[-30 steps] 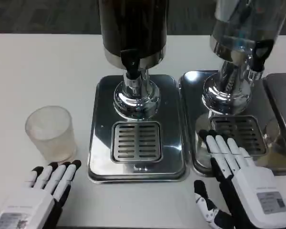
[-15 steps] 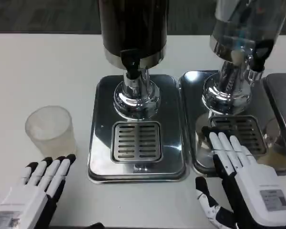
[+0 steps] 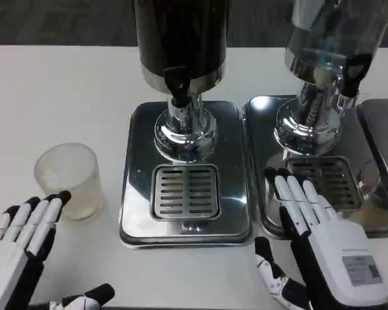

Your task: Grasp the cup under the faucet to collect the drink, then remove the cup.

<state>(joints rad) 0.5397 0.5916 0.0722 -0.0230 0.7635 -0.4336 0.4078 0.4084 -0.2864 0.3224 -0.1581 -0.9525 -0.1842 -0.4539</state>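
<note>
White table [image 3: 71, 84] seen from above: at the near edge, left hand [image 3: 22, 248] released, fingers straight and spread, tips just beside the frosted translucent plastic cup [image 3: 69, 179], and right hand [image 3: 323, 242] likewise released and flat, fingers reaching over the rim of the right-hand steel drip tray [image 3: 262, 161]. Farther back, cup upright on bare table left of the middle steel drip tray [image 3: 132, 168], well apart from the black faucet [image 3: 178, 84] of the dark-bodied drink dispenser [image 3: 181, 32]; clear-bodied dispenser [image 3: 330, 39] at far right.

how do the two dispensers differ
The middle dispenser has a dark body; the right dispenser is clear. The middle one stands upright in the picture, the right one leans. The right hand reaches over the right one's tray; the middle tray is bare. Both have chrome bases and black taps.
</note>
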